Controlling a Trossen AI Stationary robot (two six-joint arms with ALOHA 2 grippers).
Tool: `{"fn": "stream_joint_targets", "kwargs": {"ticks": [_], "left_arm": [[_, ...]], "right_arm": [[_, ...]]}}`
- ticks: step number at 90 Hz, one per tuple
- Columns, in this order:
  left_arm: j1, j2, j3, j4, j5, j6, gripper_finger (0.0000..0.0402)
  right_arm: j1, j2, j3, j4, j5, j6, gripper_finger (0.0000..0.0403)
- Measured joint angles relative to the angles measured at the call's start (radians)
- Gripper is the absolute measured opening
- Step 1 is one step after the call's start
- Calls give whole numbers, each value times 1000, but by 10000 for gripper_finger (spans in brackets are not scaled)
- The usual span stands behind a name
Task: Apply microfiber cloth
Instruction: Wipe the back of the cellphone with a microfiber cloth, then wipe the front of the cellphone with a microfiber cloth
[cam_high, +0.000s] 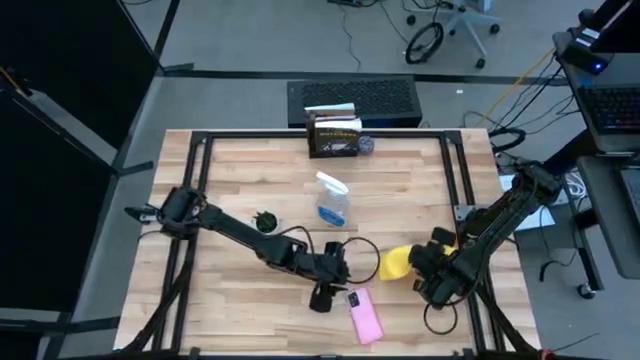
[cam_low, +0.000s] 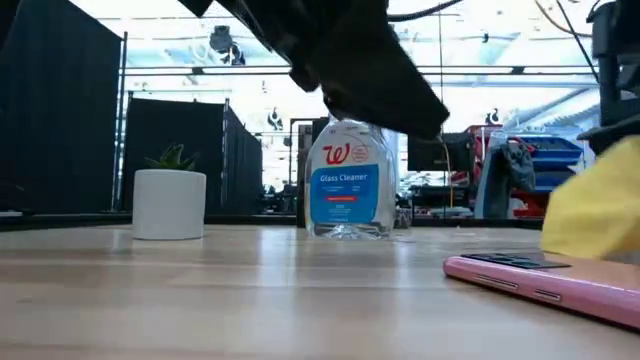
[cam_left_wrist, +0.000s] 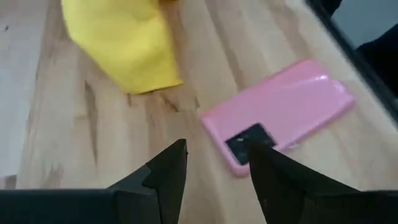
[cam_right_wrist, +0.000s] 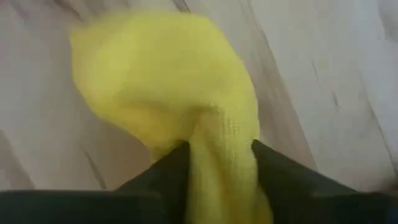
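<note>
High view: wooden table (cam_high: 250, 180). Left gripper (cam_high: 322, 292) low over the near middle, just beside the top end of a pink phone (cam_high: 366, 316) lying flat. Right gripper (cam_high: 420, 262) close by on the right, with the microfiber cloth (cam_high: 395, 262) bunched at its tip, between the two grippers. Spray bottle (cam_high: 333, 200) at table centre; small potted plant (cam_high: 265, 221) left of it; a box (cam_high: 335, 137) at the far edge.

Low view: spray bottle (cam_low: 348, 180) upright, blue label. White pot with plant (cam_low: 169, 198) stands left of it. Pink phone (cam_low: 545, 284) flat on the wood at right, cloth (cam_low: 598, 212) hanging above its far end, possibly not touching it; edge is out of frame.

Left wrist view: fingers (cam_left_wrist: 168, 177) parted, nothing between them. Pink phone (cam_left_wrist: 280, 121) just ahead, camera end nearest. Yellow cloth (cam_left_wrist: 121, 40) beyond, resting on the wood.

Right wrist view: fingers (cam_right_wrist: 165, 171) clamped on a fold of the cloth (cam_right_wrist: 161, 81), which billows out ahead over the tabletop.
</note>
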Motion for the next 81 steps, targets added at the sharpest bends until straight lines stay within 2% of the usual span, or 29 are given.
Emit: {"fn": "stream_joint_targets", "kwargs": {"ticks": [8,14,20,27,36,47,58,66,81], "left_arm": [[-22,3,0,-16,0,-21,154],[-39,3,0,-8,0,-21,154],[-55,2,0,-5,-8,-21,154],[-67,2,0,-7,-10,-21,154],[-78,8,2,4,-19,-34,154],[-90,14,2,4,-56,-68,154],[-98,25,2,3,-68,-73,154],[-98,50,3,24,-70,-74,154],[-99,115,2,82,-68,-70,154]], "right_arm": [[1,-5,0,-28,-126,82,227],[15,-13,0,1,-182,135,254],[39,-18,0,53,-172,189,274],[66,-16,0,161,-96,226,289],[86,0,0,341,39,217,297],[84,40,1,554,138,191,297],[59,105,1,708,99,187,294],[44,141,1,721,49,188,293],[26,184,1,796,38,226,293]]}}
